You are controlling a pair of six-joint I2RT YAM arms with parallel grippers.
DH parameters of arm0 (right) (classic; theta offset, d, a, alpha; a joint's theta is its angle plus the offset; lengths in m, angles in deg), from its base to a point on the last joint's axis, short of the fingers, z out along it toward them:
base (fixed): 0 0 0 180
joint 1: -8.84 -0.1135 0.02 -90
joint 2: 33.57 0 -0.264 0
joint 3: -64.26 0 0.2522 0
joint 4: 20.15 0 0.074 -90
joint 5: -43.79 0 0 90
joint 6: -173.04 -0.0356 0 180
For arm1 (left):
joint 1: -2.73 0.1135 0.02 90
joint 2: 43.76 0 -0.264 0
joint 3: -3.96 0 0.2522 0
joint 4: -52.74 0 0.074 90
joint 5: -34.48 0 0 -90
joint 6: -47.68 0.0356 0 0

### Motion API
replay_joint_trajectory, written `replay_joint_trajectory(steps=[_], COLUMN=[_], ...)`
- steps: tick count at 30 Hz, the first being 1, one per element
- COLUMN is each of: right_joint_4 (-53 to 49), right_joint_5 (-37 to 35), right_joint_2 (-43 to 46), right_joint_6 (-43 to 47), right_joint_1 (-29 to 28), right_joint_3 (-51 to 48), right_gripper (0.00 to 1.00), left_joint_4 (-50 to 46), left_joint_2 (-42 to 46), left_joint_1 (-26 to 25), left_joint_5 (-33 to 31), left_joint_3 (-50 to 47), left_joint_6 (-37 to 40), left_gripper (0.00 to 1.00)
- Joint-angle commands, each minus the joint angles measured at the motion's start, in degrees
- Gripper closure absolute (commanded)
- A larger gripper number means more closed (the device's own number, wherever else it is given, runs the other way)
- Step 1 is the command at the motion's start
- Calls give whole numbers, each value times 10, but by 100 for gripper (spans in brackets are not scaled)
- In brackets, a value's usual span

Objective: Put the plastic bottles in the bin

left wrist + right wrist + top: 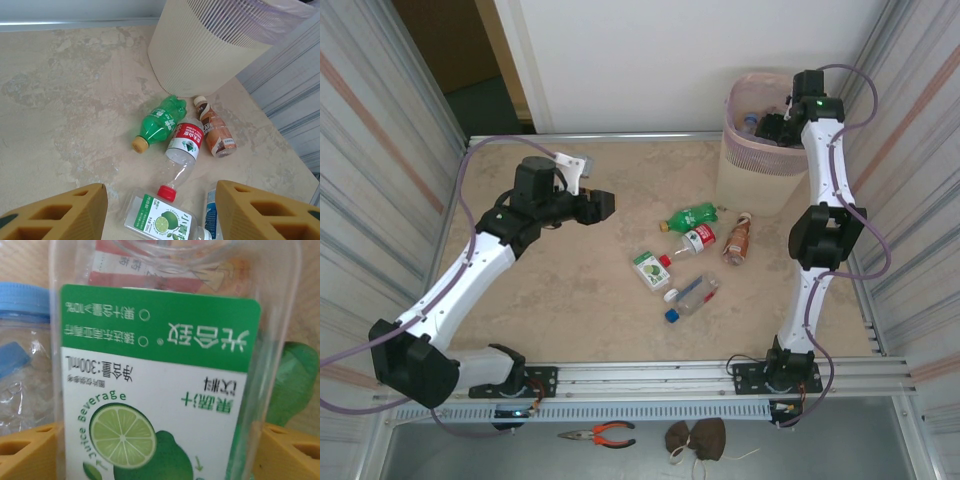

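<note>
1. Pliers (pixel 600 434) lie off the near edge of the table (pixel 550 290); they are not part of the job.
2. The left claw (pixel 160 186) hangs over the table about half open, with nothing in it. It is tilted to look down on the loose bottles, which I take as lining up a pick. The red cap of the red-label bottle (pixel 184 145) sits right under the gap, and the lime bottle (pixel 160 220) lies just nearer, between its fingers (pixel 55 212) in that view.
3. Five bottles lie on their sides in a cluster mid-table. The blue-cap bottle (pixel 692 294) is nearest, and the lime bottle is beside it. Beyond them is the red-label bottle, with the green bottle (pixel 691 216) against it. The brown bottle (pixel 738 240) is closest to the bin.
4. The bin (pixel 745 165) stands upright in the far right corner.
5. The right claw (pixel 772 128) is down in the bin's mouth. A juice bottle (pixel 155 390) spans the gap between its fingers (pixel 30 450). The jaws stand wide, but I cannot tell whether they press it or have let go. Other bottles lie behind it, so this looks like the drop point.
</note>
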Motion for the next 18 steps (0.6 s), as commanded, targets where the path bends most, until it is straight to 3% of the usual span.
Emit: replay_joint_trajectory(steps=[1, 18], right_joint_4=[-38, -48], right_joint_5=[-3, -25], right_joint_2=[24, 156], right_joint_6=[-1, -1], right_joint_1=[-8, -11], right_joint_3=[30, 52], right_gripper=[12, 10], left_joint_4=[1, 15], left_joint_2=[22, -50], left_joint_1=[6, 5], left_joint_5=[0, 56], left_joint_3=[-11, 20], left_joint_6=[3, 62], left_gripper=[41, 42])
